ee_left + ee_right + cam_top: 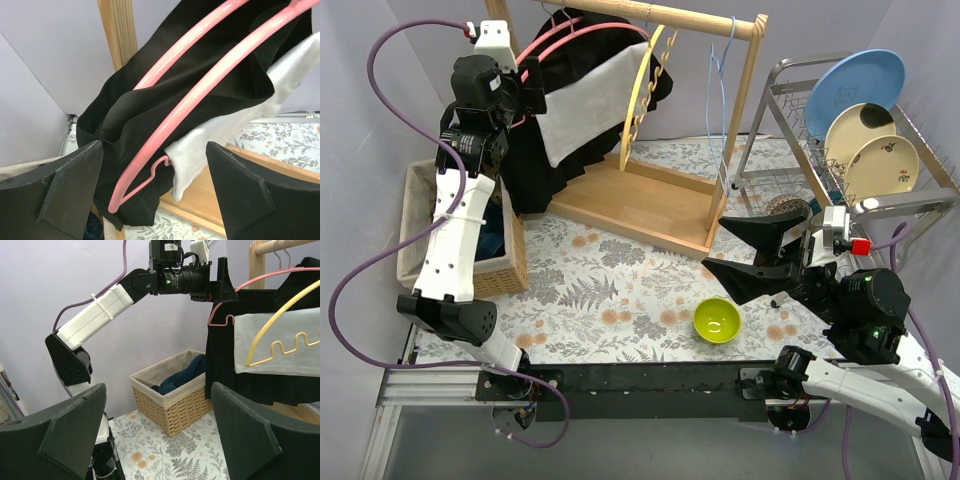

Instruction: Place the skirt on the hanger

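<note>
The black skirt hangs draped on the pink hanger at the left end of the wooden rack. In the left wrist view the skirt and pink hanger sit just beyond my fingers. My left gripper is open, raised by the hanger's left end, holding nothing; in its own view the left gripper is open too. My right gripper is open and empty, raised over the table right of the rack. The skirt also shows in the right wrist view.
A white cloth hangs against the skirt, beside an empty yellow hanger. A wicker basket with blue cloth stands at left. A green bowl sits on the floral mat. A dish rack with plates stands at right.
</note>
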